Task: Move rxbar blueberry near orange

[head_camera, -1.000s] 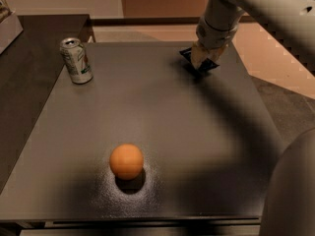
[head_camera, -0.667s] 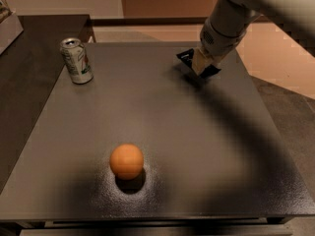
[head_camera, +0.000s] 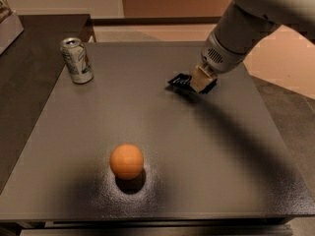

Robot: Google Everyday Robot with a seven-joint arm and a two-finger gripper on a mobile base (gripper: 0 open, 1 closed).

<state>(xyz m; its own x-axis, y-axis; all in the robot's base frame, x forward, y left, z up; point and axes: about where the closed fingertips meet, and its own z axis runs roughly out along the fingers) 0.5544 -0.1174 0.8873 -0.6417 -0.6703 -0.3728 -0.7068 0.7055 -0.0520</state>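
Hand (head_camera: 199,80) is gripping the bar (head_camera: 179,79) over the counter's (head_camera: 221,156) far right.
Should be travelling low, stopping just beside the near-left orange (head_camera: 126,161).

Your arm (head_camera: 261,9) stretches from the upper right corner of the view, sloping down and to the left. Its thick, pale forearm narrows into a grey cylindrical wrist (head_camera: 222,53) with a small vented patch on its side. Below the wrist, your gripper (head_camera: 197,82) is tilted, pointing down and leftward, low over the far right part of the table (head_camera: 197,171). You cannot tell whether it touches the surface.
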